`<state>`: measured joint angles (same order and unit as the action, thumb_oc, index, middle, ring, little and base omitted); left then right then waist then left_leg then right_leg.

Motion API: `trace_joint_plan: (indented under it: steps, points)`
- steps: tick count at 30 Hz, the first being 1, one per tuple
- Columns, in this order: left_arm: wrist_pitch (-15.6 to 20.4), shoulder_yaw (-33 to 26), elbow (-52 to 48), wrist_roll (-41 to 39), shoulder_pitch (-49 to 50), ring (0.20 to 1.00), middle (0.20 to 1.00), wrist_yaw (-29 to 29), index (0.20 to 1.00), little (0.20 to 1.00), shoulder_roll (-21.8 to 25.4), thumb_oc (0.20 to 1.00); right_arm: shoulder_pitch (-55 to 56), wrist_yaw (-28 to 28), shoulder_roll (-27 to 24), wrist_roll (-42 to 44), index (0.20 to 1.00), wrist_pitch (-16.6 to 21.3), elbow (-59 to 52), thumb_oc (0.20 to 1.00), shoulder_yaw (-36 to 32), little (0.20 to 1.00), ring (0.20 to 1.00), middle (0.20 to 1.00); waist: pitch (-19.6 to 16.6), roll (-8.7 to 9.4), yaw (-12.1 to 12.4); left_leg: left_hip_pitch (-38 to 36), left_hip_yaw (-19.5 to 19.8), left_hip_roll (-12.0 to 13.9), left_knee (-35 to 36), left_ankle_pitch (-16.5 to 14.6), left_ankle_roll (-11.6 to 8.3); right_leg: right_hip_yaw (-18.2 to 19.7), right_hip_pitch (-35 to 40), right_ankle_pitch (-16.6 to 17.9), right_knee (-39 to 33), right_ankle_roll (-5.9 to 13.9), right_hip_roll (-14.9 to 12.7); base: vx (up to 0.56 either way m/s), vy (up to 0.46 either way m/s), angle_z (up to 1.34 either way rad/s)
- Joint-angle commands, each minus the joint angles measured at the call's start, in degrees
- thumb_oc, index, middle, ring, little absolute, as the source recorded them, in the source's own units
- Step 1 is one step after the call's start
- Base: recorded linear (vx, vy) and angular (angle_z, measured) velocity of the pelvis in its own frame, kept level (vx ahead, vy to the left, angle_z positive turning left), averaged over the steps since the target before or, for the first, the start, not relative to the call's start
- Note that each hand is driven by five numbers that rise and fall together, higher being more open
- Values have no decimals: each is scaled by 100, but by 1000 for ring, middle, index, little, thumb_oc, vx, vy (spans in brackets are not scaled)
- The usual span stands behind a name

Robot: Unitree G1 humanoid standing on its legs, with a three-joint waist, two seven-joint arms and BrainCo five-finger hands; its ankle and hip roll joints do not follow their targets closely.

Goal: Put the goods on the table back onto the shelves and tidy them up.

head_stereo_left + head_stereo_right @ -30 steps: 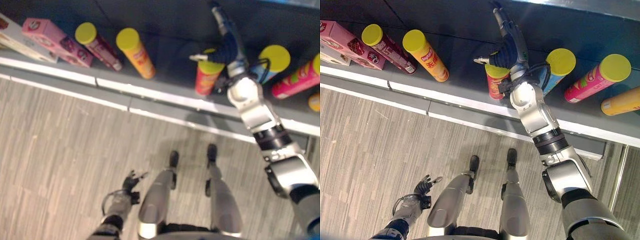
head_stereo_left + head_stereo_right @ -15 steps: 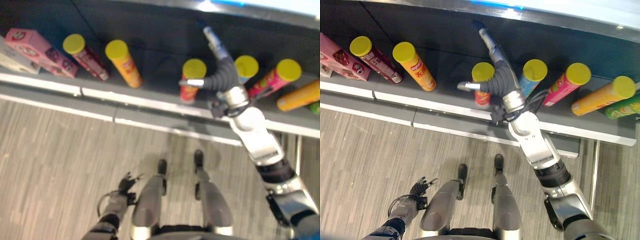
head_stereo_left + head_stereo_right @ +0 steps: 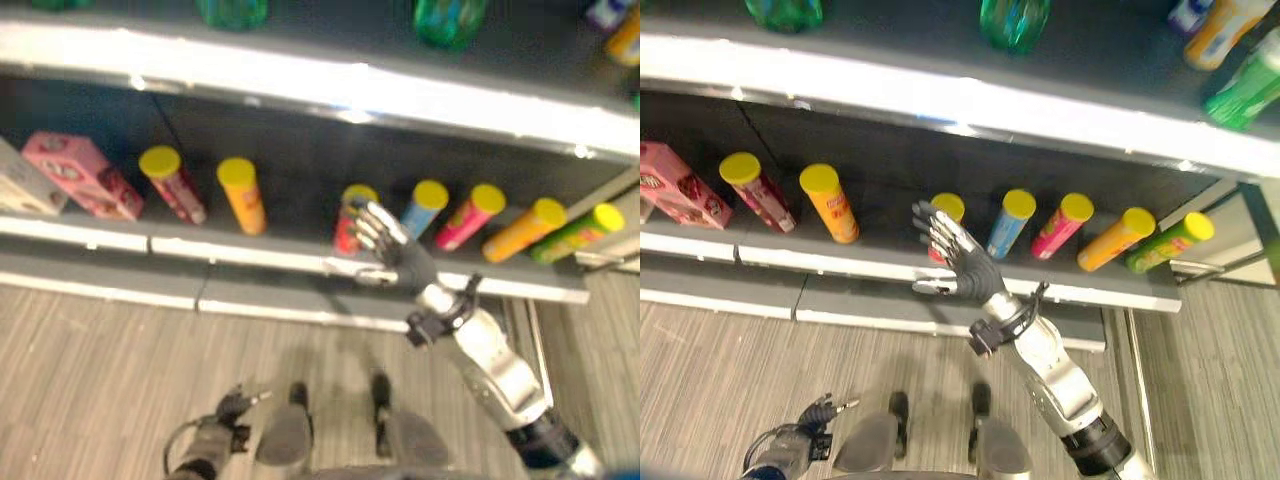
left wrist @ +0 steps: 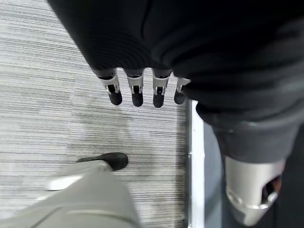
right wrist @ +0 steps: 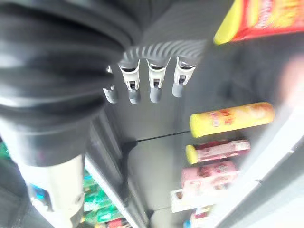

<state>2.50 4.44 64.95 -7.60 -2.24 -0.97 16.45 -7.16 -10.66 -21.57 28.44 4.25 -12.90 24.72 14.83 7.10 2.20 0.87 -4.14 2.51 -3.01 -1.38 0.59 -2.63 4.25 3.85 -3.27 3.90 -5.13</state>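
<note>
Fingers of the right hand (image 3: 962,262) spread straight, holding nothing, just in front of the red can (image 3: 943,217) standing on the shelf (image 3: 840,262). Left hand (image 4: 142,90) relaxed, low. Placement looks done; next, fetch more goods. Earlier the hand reached past the can; camera has shifted since.

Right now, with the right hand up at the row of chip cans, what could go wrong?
The open right hand hangs just in front of the red chip can; a sideways sweep might knock it over. The blue can and pink can stand close beside it, so one fall could topple the row.
</note>
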Motion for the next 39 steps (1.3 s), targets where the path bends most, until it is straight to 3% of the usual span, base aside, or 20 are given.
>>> trace_joint_plan:
  steps: [1,5,6,10,13,15,16,17,20,23,27,29,30,33,36,39]
  points:
    - [70,23,206,173,-81,1000,1000,122,1000,1000,-60,1000,-116,-264,22,318,1000,182,-143,1000,2,1000,1000,1000,-256,-41,154,-116,125,-257,801,6,-286,-101,-58,-72,-157,-350,328,0,-119,-32]
    - [106,-46,310,157,1,1000,1000,171,1000,1000,-161,1000,207,-396,107,602,1000,167,-158,1000,-131,1000,1000,1000,-347,-130,85,-149,101,-130,801,97,-285,-53,-145,-128,-173,-379,469,-37,-165,-7]
    - [89,-63,254,174,62,1000,1000,205,1000,1000,-238,1000,261,-429,23,648,1000,171,-107,1000,-177,1000,1000,1000,-307,-161,111,-271,139,-102,801,277,-289,-21,-125,-151,-173,-375,530,-29,-113,5]
    - [81,-354,169,43,138,1000,1000,263,1000,1000,-316,1000,322,-530,-232,563,1000,161,189,1000,-220,1000,1000,1000,-156,-183,191,-155,330,-46,277,207,-340,13,-67,-89,-173,-374,436,-90,-74,18]
    - [84,-445,151,48,235,1000,1000,310,1000,1000,-296,1000,518,-676,-306,459,1000,157,506,1000,-363,1000,1000,1000,-469,-170,78,-283,310,656,788,243,-162,132,-192,-110,-173,-354,284,21,60,-2]
    - [70,-447,169,81,225,1000,1000,326,1000,1000,-307,1000,553,-696,-315,397,1000,148,600,1000,-381,1000,1000,1000,-539,-171,35,-229,323,809,801,259,-143,148,-240,-96,-173,-342,234,7,148,-12]
    - [36,-413,196,153,150,1000,1000,365,1000,1000,-371,1000,531,-700,-354,245,1000,133,828,1000,-366,1000,1000,1000,-604,-215,-63,-165,300,1187,801,326,-173,155,-269,-92,-173,-302,87,13,287,-7]
    - [26,-395,203,223,146,1000,1000,379,1000,1000,-388,1000,572,-717,-324,210,1000,103,927,1000,-391,1000,1000,1000,-661,-266,-120,-152,300,1352,801,350,-211,163,-270,-70,-173,-295,0,16,283,1]
    - [4,-377,196,378,139,1000,1000,397,1000,1000,-411,1000,617,-711,-194,-15,1000,-5,1137,1000,-484,1000,1000,1000,-838,-437,-203,-102,432,1608,801,404,-367,247,-274,-36,-173,-330,-193,75,413,13]
    - [22,-266,325,450,34,1000,1000,336,1000,1000,-419,1000,671,-702,4,-215,1000,-82,1368,1000,-684,1000,1000,1000,-1004,-593,-313,-208,239,1493,801,303,-507,146,-275,88,-173,-395,-571,106,423,1]
    - [70,-306,361,383,-149,1000,1000,201,1000,1000,-235,1000,675,-626,387,-334,1000,-132,1287,1000,-973,1000,1000,1000,-884,-606,-264,-439,334,833,801,-3,-501,165,-404,249,-12,-467,-1143,33,457,1]
    - [76,-329,350,362,-172,1000,1000,178,1000,1000,-192,1000,654,-573,362,-430,1000,-122,1396,1000,-1039,1000,1000,1000,-790,-658,-270,-433,400,747,801,-15,-463,345,-620,340,213,-456,-1210,-81,300,-7]
    - [86,-340,282,289,-112,1000,1000,150,1000,1000,-187,1000,626,-521,438,-514,1000,-113,1451,1000,-1151,1000,1000,1000,-651,-746,-341,-385,448,662,801,-51,-419,620,-980,329,527,-419,-984,-143,275,-13]
    - [-30,-307,323,349,71,1000,1000,117,1000,1000,-85,1000,739,-345,268,-774,1000,78,1886,1000,-1131,1000,1000,1000,-408,-684,-515,-404,520,419,801,-148,-268,537,-1222,145,228,-306,-192,-56,152,-34]
    - [58,-443,220,227,-34,1000,1000,47,1000,1000,-138,1000,662,-362,396,-780,1000,11,1477,1000,-1158,1000,1000,1000,-349,-514,-483,-309,611,412,801,-173,-303,683,-1216,205,51,-315,-186,-15,-48,13]
    - [65,-524,237,211,-69,1000,1000,51,1000,1000,-301,1000,636,-316,340,-784,1000,-5,1608,1000,-1274,1000,1000,1000,-358,-455,-422,-293,556,484,801,-168,-285,438,-1140,184,-118,-302,-236,46,-75,37]
